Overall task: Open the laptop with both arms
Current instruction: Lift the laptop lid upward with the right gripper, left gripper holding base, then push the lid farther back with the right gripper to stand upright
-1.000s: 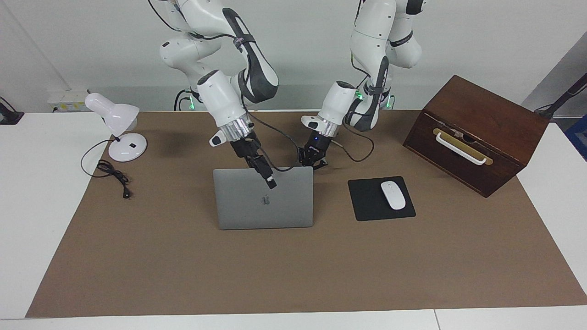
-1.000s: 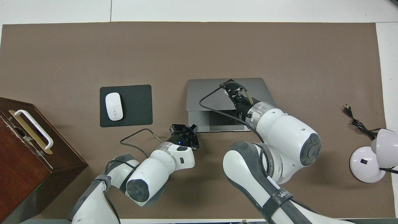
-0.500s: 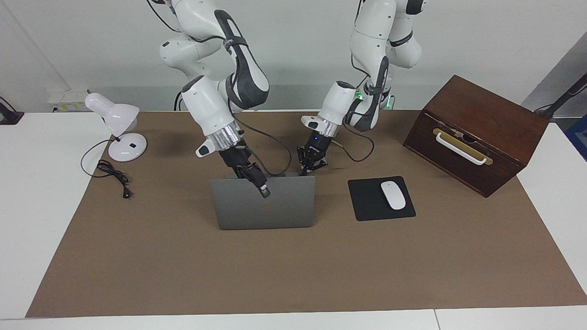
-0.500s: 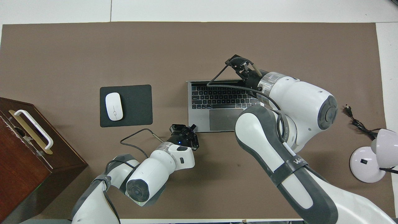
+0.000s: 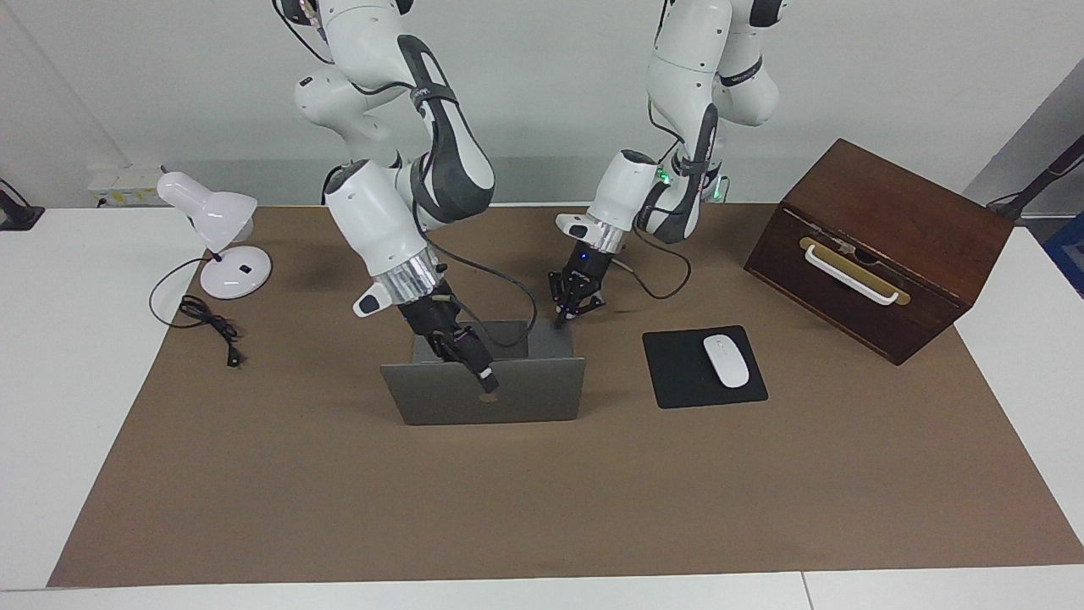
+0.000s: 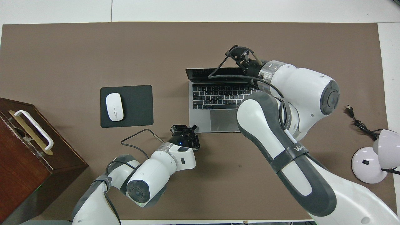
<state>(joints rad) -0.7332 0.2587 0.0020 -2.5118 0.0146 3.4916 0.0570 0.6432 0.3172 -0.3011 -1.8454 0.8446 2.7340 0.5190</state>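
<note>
1. Where the bench [image 5: 51, 407] lies nearest the robots, we see the left gripper [image 5: 561, 320] pressed down at the corner of the laptop's [image 5: 508, 394] base on the left arm's side, its fingers clenched together and grasping nothing.
2. Beside that corner, toward the left arm's end, we find a black mouse pad [image 5: 677, 373] with a white mouse [image 5: 726, 360] on it, and nearer the end still a brown wooden box [image 5: 881, 246] with a white handle.
3. At the middle of the brown mat [image 5: 542, 508] the laptop stands open, its keyboard [image 6: 218, 97] and trackpad [image 6: 223, 120] facing the robots and the lid tilted back past upright.
4. Over the lid's top edge we see the right gripper [image 5: 489, 381], its fingers spread wide and released; whether they touch the lid we cannot tell.
5. Toward the right arm's end a white desk lamp [image 5: 222, 233] stands with its cord [image 5: 207, 322] trailing on the mat.
</note>
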